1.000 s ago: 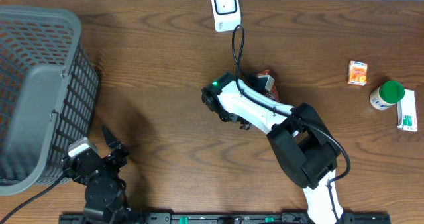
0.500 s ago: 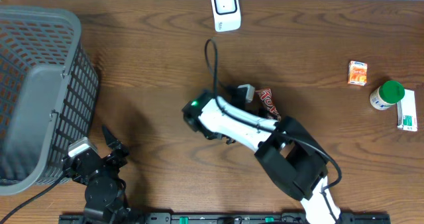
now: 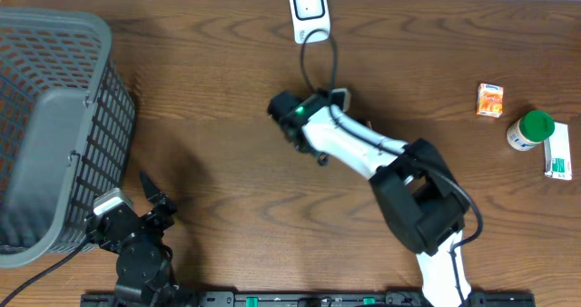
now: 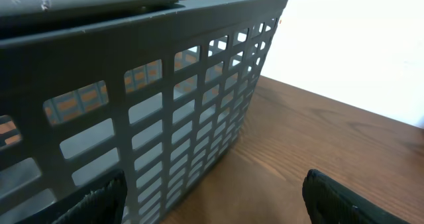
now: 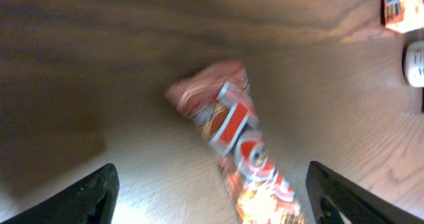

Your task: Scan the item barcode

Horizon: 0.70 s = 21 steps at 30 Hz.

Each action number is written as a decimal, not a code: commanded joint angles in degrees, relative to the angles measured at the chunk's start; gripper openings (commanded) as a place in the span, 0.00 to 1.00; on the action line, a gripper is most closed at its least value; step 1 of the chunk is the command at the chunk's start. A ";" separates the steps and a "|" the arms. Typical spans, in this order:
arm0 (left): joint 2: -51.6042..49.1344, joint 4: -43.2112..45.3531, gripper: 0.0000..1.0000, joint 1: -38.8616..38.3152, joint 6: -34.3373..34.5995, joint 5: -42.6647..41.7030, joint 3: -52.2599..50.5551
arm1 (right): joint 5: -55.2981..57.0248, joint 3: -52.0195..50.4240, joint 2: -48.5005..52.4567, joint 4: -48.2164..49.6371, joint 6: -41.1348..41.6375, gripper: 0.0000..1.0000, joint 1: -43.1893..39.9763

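Observation:
The item, a red snack packet, lies flat on the wooden table in the right wrist view. My right gripper hangs above it, open, its two fingers wide on either side and not touching it. In the overhead view the packet is hidden under the right arm; the right gripper hovers at mid-table below the white barcode scanner at the far edge. My left gripper rests open at the near left, holding nothing, beside the basket.
A grey mesh basket fills the left side and stands close before the left gripper. At the far right sit a small orange box, a green-capped bottle and a white box.
The right gripper opened and the red packet still lies on the table. The right arm swung left, then back toward the scanner. The left arm stayed still.

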<state>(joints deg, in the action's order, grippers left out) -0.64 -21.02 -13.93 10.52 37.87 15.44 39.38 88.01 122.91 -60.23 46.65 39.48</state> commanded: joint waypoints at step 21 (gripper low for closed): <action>0.04 0.02 0.85 0.09 0.31 0.74 0.20 | -5.31 0.04 5.01 4.52 -10.47 0.47 -6.19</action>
<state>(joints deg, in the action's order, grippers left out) -0.64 -21.02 -13.93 10.52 37.87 15.44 33.93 88.01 124.90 -55.61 36.40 33.39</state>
